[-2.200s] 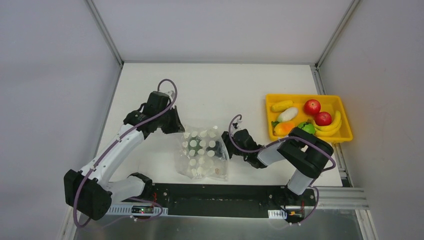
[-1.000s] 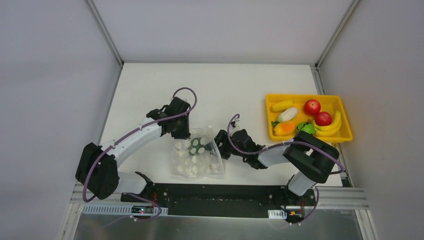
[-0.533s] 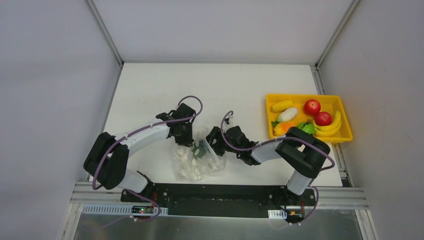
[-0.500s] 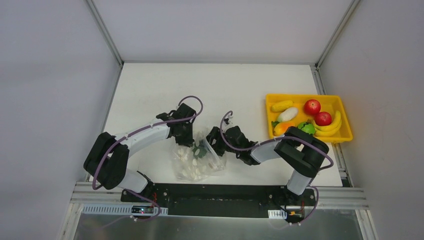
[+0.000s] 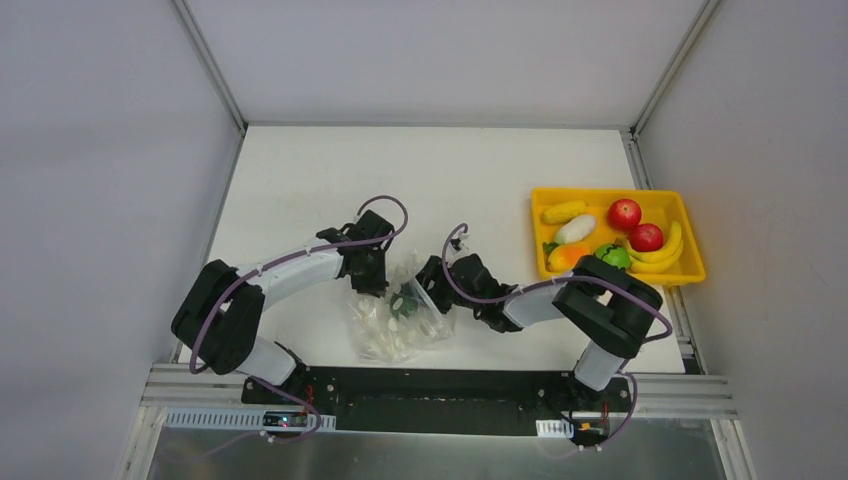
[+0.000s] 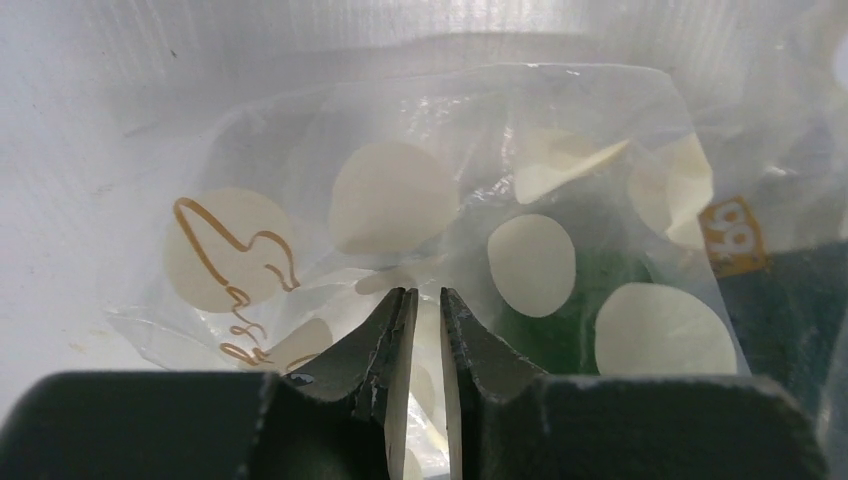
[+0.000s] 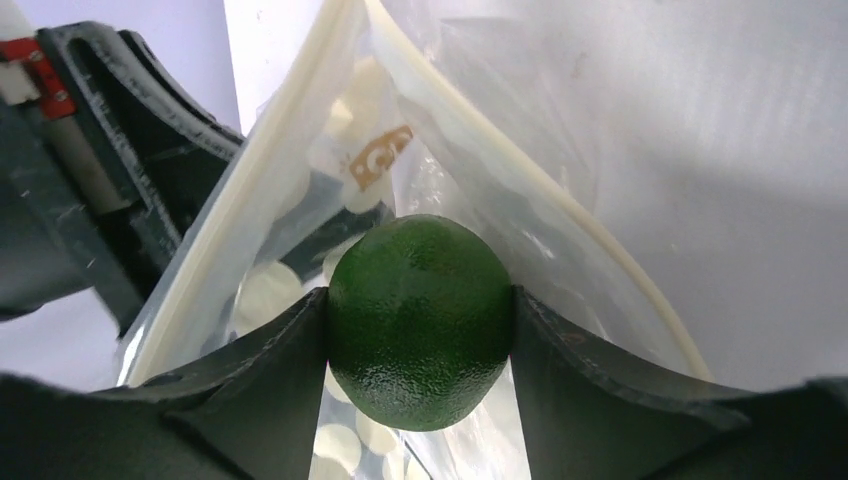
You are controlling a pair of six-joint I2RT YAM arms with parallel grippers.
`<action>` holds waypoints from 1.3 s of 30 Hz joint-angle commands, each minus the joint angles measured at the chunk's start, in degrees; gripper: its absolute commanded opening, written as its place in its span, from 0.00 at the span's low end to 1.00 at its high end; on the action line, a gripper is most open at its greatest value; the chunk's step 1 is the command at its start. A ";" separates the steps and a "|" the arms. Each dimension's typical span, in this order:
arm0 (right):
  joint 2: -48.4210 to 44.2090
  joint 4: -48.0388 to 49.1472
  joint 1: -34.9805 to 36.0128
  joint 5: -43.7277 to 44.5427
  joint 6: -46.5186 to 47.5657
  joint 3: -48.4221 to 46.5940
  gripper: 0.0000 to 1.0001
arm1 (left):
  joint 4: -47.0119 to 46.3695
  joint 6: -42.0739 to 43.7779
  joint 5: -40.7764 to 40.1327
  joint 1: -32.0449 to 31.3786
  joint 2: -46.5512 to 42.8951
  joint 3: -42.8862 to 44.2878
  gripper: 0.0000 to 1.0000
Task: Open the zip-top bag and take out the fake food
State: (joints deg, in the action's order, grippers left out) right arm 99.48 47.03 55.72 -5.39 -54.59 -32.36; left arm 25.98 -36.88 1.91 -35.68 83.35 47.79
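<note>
- Pinching the clear film of the zip-top bag (image 5: 392, 325), the left claw (image 6: 422, 300) has its fingers (image 6: 385, 335) almost pressed together, with only a sliver of plastic between them.
- In the top view that claw meets the bag at the bag's far left corner.
- The bag lies crumpled on the white worktop (image 5: 450, 170) between the two arms. Its film is printed with white dots, and an orange label sits near its mouth.
- The right claw (image 7: 418, 295) reaches in from the right side of the bag and is clamped on a round green fruit (image 7: 420, 335), one finger flat against each side.
- The green fruit sits at the bag's open mouth, between the two white zip strips (image 7: 250, 190), which splay apart in a V.
- Whether the fruit is fully clear of the mouth cannot be told.
- Well to the right of the bag, and a little farther back, stands the yellow tray (image 5: 600, 192).
- The tray holds more fake food: a banana (image 5: 668, 255), two red apples (image 5: 624, 213), a corn cob (image 5: 563, 211), a white piece (image 5: 575, 229), an orange piece (image 5: 566, 257) and a green piece (image 5: 612, 254).
- In the top view the right arm's elbow overlaps the tray's near edge.
</note>
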 commanded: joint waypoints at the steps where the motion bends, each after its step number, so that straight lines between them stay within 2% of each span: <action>1: -8.81 -10.63 0.22 3.86 2.86 1.78 0.49 | 2.16 -0.70 -4.36 0.09 2.33 1.65 0.18; 7: -22.75 -30.59 0.00 10.85 6.70 1.38 0.47 | 4.48 0.50 -6.80 1.67 7.85 7.16 0.17; 14: -38.74 -59.80 -1.72 24.57 10.55 -5.39 0.49 | 7.60 4.15 -10.71 1.84 14.68 18.01 0.17; 17: -43.43 -69.72 -5.60 30.06 12.34 -8.77 0.50 | 9.06 6.51 -11.21 1.84 17.03 23.43 0.18; 20: -46.91 -76.42 -12.39 33.08 15.10 -11.97 0.48 | 11.29 8.70 -12.10 1.84 16.55 27.71 0.23; 22: -48.48 -78.33 -18.35 32.77 18.37 -13.47 0.48 | 12.75 10.03 -13.42 1.84 14.30 29.15 0.32; 27: -47.33 -79.59 -36.18 29.41 27.99 -17.09 0.49 | 16.92 11.90 -17.05 1.84 2.41 29.07 0.55; 33: -41.25 -76.32 -50.90 25.26 34.39 -21.95 0.52 | 18.59 15.76 -21.08 1.84 -16.49 22.52 0.70; 39: -30.92 -70.04 -58.29 23.34 34.20 -24.16 0.56 | 18.39 19.54 -24.14 1.84 -34.09 10.41 0.78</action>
State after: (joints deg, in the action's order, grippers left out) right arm 63.22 -27.29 0.54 19.97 -22.90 -53.54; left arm 41.23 -21.37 -18.48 -34.37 55.24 65.01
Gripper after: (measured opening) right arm 0.623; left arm 0.772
